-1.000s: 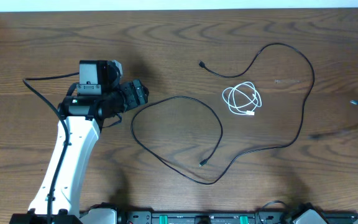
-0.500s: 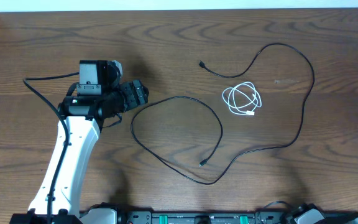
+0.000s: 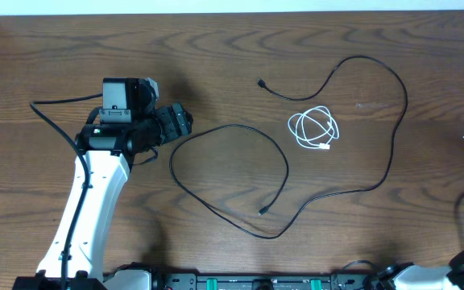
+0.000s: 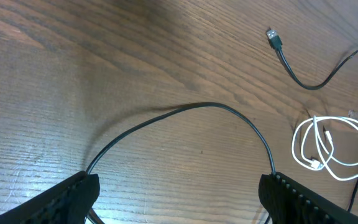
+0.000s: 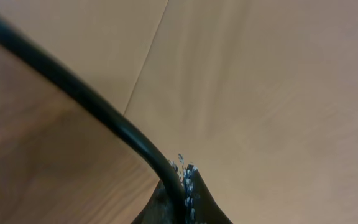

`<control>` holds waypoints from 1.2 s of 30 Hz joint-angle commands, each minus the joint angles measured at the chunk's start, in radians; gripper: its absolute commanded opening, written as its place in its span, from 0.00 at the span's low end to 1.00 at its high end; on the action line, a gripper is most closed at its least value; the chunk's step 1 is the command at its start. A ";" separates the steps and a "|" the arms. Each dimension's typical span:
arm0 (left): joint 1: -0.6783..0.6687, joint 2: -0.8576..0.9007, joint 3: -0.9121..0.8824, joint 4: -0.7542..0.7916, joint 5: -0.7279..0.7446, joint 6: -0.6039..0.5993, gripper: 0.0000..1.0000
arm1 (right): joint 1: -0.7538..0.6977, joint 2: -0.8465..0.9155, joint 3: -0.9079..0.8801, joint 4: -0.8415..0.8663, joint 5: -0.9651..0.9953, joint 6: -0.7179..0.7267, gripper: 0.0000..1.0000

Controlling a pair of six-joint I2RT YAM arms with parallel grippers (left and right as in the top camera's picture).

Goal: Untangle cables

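On the wooden table (image 3: 216, 48), long black cable (image 4: 210, 104) sprawled in loose open loops mid-table, white cable (image 3: 313, 129) coiled on its own inside the right bend, not touching it, left gripper (image 4: 178, 183) fingers spread wide above the loop's left end, gripping nothing, right gripper (image 5: 184, 199) pinched closed.

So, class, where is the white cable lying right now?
In the overhead view, the white cable lies coiled right of centre, inside the black cable's large bend.

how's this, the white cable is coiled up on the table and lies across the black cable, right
Not quite. The white cable is coiled up on the table, but it lies clear of the black cable, not across it, inside that cable's big bend. The overhead view shows this.
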 commanded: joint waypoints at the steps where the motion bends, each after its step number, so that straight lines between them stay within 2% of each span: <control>1: 0.000 -0.004 0.019 -0.004 -0.014 0.005 0.87 | -0.004 0.055 0.016 -0.016 -0.006 0.056 0.01; 4: 0.000 -0.004 0.019 -0.004 -0.014 0.005 0.87 | -0.004 0.107 0.016 -0.049 -0.006 0.081 0.05; 6: 0.000 -0.004 0.019 -0.004 -0.014 0.005 0.87 | -0.004 0.134 0.016 -0.074 -0.006 0.104 0.11; 10: 0.000 -0.004 0.019 -0.004 -0.014 0.005 0.87 | -0.004 0.175 0.016 -0.122 -0.006 0.161 0.37; 11: 0.000 -0.004 0.019 -0.004 -0.014 0.005 0.87 | -0.004 0.179 0.016 -0.136 -0.007 0.172 0.46; 12: 0.000 -0.004 0.019 -0.004 -0.014 0.005 0.87 | -0.004 0.179 0.016 -0.150 -0.007 0.180 0.68; 14: 0.000 -0.004 0.019 -0.003 -0.014 0.005 0.87 | -0.004 0.179 0.016 -0.171 -0.007 0.184 0.99; 19: 0.000 -0.004 0.019 -0.004 -0.014 0.005 0.87 | -0.003 0.174 0.016 -0.264 -0.084 0.184 0.99; 22: 0.000 -0.004 0.019 -0.004 -0.014 0.005 0.87 | -0.003 0.159 0.016 -0.316 -0.309 0.184 0.99; 25: 0.000 -0.004 0.019 -0.004 -0.014 0.005 0.87 | -0.003 0.137 0.016 -0.340 -0.618 0.184 0.99; 27: 0.000 -0.004 0.019 -0.004 -0.014 0.005 0.87 | -0.003 0.120 0.016 -0.323 -0.772 0.243 0.99; 30: 0.000 -0.004 0.019 -0.004 -0.014 0.005 0.87 | -0.001 0.084 0.016 -0.331 -0.835 0.402 0.99; 33: 0.000 -0.004 0.019 -0.003 -0.014 0.005 0.87 | 0.017 0.031 0.016 -0.420 -0.847 0.418 0.99; 36: 0.000 -0.004 0.019 -0.004 -0.014 0.005 0.87 | 0.045 -0.033 0.016 -0.545 -0.772 0.418 0.99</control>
